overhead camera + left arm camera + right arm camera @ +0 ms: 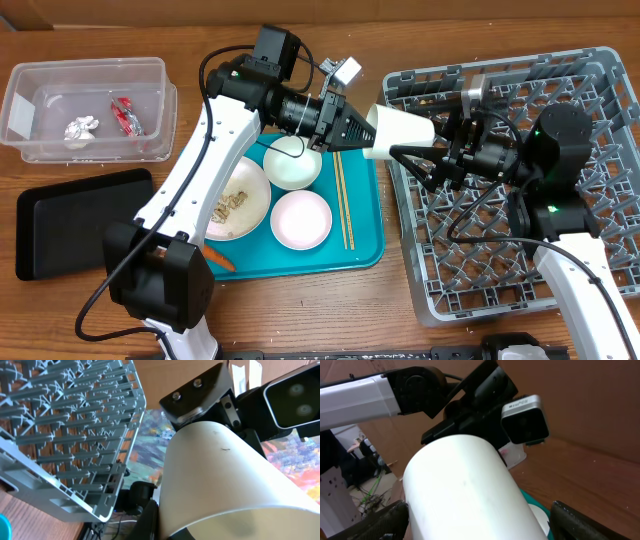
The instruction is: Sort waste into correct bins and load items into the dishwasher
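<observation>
cup [400,130] hangs on its side in mid-air between tray [365,215] and rack [580,70], its wide rim clamped by the left gripper [362,130]. right gripper [418,135] has its fingers [580,520] spread wide on either side of the cup, not pinching it. plate [237,205], bowls [300,220] and chopsticks [343,200] lie on the tray.

One white cup [400,133], on its side in mid-air at the grey rack's [590,80] left edge; scrap-strewn plate [238,203], two bowls [292,163] [301,219], chopsticks [344,200] and carrot [221,260] on teal tray [365,235]; red wrapper [125,115] and silvery wrapper [82,127] in clear tub [90,70].
</observation>
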`<control>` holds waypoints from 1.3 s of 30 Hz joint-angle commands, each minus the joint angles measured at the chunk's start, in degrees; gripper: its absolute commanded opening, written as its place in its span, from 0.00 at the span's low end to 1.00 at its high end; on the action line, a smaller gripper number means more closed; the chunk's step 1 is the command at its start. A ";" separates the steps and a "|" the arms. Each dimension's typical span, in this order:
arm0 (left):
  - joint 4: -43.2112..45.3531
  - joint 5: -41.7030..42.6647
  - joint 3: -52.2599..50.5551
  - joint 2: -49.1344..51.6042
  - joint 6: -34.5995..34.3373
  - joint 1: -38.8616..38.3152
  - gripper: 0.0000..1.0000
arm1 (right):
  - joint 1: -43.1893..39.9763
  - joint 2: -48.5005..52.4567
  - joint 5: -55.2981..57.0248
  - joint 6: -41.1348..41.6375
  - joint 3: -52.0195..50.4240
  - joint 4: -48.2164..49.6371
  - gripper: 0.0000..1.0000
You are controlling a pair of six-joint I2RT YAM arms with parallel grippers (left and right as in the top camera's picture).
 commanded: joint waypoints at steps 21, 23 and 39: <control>1.86 -1.66 0.31 -0.15 -0.28 -0.22 0.12 | -0.15 0.28 -3.76 -0.17 1.20 -0.22 0.59; 1.88 -3.08 0.31 -0.15 -1.62 -0.22 0.12 | -0.15 0.28 -4.13 -0.17 1.20 -0.22 0.59; 5.99 -0.28 0.33 -0.15 -2.86 -0.24 0.04 | -0.15 0.28 -4.09 -0.17 1.20 -0.24 0.66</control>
